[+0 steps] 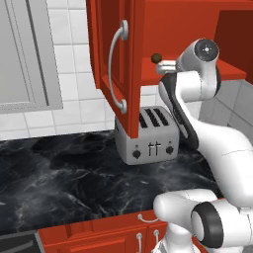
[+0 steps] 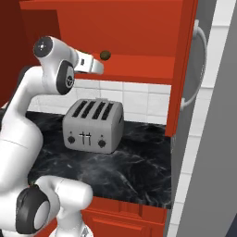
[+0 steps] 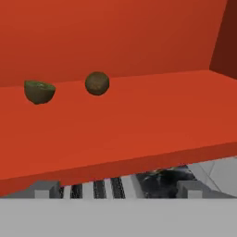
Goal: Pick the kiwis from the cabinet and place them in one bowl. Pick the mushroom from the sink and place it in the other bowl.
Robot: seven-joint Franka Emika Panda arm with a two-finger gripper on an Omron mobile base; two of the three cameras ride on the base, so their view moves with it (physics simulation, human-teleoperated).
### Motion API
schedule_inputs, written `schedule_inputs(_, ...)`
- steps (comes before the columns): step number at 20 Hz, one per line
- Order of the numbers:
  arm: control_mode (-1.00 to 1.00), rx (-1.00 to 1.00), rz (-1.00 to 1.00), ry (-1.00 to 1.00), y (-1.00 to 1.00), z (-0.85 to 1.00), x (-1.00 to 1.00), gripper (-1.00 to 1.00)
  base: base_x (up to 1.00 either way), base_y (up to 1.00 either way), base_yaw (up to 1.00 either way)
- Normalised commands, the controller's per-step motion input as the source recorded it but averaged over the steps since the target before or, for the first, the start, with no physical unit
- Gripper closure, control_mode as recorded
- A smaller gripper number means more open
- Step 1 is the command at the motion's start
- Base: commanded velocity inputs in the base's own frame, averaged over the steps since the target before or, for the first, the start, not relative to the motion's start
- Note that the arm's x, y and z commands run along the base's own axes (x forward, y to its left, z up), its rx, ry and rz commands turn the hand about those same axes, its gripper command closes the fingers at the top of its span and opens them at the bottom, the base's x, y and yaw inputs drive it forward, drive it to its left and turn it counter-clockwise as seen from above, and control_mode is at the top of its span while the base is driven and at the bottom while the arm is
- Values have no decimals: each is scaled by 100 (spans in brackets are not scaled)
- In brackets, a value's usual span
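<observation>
The red cabinet point(image 1: 143, 29) stands open, its door point(image 1: 114, 64) swung out to the left. Two kiwis lie on its shelf point(image 3: 139, 120): a round brown one point(image 3: 97, 83) and a greener, half-shaped one point(image 3: 39, 91) to its left. Both kiwis sit near the shelf's back wall. My gripper point(image 3: 115, 190) point(image 2: 96, 67) is level with the shelf's front edge, well short of both kiwis, open with nothing between its fingertips point(image 3: 44, 190). The mushroom, sink and bowls are out of view.
A silver four-slot toaster point(image 1: 148, 138) point(image 2: 92, 125) stands on the black marble counter point(image 1: 64, 178) right under the cabinet shelf. The open door's curved handle point(image 1: 117, 66) hangs left of my hand. A grey wall cabinet point(image 1: 24, 54) is further left.
</observation>
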Motion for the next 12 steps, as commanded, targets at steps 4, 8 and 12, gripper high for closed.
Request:
schedule_inputs(4,-100,1,0,1,-1,2,62,-100,0,0,0)
schedule_inputs(8,-100,-1,1,1,0,2,70,-100,0,0,0)
schedule_inputs(12,-100,-2,7,1,-3,6,70,-100,0,0,0)
